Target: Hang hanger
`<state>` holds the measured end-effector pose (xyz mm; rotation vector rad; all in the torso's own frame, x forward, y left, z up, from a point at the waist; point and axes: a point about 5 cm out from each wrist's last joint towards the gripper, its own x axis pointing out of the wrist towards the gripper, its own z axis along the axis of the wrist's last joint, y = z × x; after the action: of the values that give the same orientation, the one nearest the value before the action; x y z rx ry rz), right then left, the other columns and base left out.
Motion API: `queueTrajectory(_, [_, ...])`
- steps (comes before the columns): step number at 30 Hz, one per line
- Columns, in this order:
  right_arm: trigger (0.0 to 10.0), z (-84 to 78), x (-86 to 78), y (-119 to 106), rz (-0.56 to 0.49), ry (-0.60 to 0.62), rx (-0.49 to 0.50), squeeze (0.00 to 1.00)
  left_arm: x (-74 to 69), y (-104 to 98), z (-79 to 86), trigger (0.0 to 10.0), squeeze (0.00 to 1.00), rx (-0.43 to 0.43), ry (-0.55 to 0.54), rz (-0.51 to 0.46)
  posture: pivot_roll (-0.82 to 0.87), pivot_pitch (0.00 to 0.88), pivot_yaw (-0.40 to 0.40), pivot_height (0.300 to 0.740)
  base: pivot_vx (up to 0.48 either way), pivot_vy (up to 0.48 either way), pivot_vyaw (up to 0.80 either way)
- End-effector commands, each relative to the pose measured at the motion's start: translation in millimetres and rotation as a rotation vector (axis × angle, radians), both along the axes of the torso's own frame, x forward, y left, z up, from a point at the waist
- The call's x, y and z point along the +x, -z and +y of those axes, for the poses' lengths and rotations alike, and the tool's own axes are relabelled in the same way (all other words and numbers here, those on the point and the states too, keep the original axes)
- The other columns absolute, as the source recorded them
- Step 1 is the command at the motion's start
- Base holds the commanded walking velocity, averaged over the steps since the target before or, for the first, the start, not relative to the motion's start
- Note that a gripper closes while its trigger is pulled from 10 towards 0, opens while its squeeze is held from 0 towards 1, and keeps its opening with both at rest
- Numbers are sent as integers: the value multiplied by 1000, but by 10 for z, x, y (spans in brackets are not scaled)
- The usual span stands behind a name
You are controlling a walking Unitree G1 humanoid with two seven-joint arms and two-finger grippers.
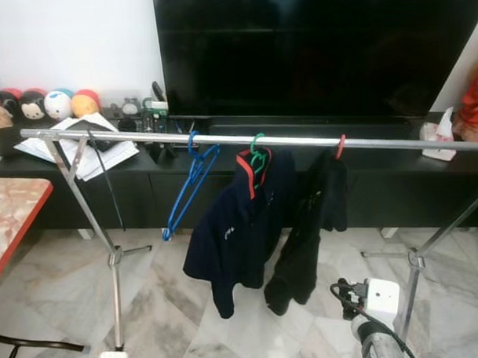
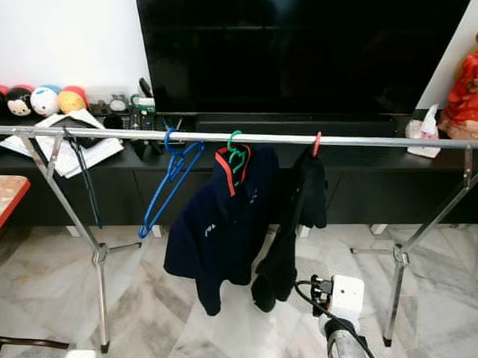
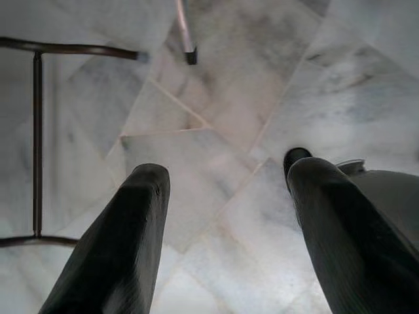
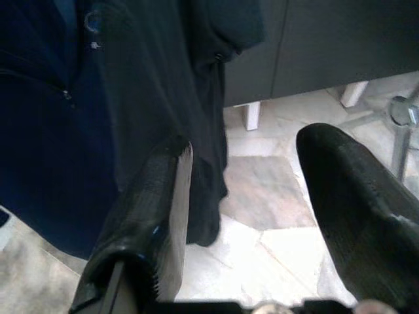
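Hanger [image 1: 189,188], blue | hooked on rail [image 1: 127,136] | tilted, long axis down-left

Head pair looking forward and down on the rail [image 1: 261,139] (same scene, slightly shifted). Left wrist facing floor [image 3: 222,98]; right wrist near the dark garments [image 4: 98,98].
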<state>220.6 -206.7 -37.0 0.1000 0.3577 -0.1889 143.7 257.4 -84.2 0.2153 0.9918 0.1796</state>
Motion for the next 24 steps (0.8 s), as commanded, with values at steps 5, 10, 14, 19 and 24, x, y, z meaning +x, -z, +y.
queueTrajectory(5, [10000,-11,55,-51,-38,-5,12,0,69,27,-162,10000,0,-35,-8,-1,-49,0,-78,740,0,0,0])
queueTrajectory(10, [10000,-60,609,-658,-331,-46,-49,0,205,12,-315,10000,0,-42,0,-20,-39,0,-83,740,0,0,0])
queueTrajectory(14, [10000,-27,887,-1180,-532,-71,-96,0,280,-11,-345,10000,0,-42,0,-30,-36,0,-81,740,0,0,0])
queueTrajectory(19, [10000,26,808,-1182,-548,-82,-97,0,165,23,-292,10000,0,-37,-11,-14,-41,0,-72,740,0,0,0])
queueTrajectory(24, [10000,57,800,-1125,-522,-97,-95,0,120,30,-255,10000,0,-34,-18,-16,-41,0,-69,740,0,0,0])
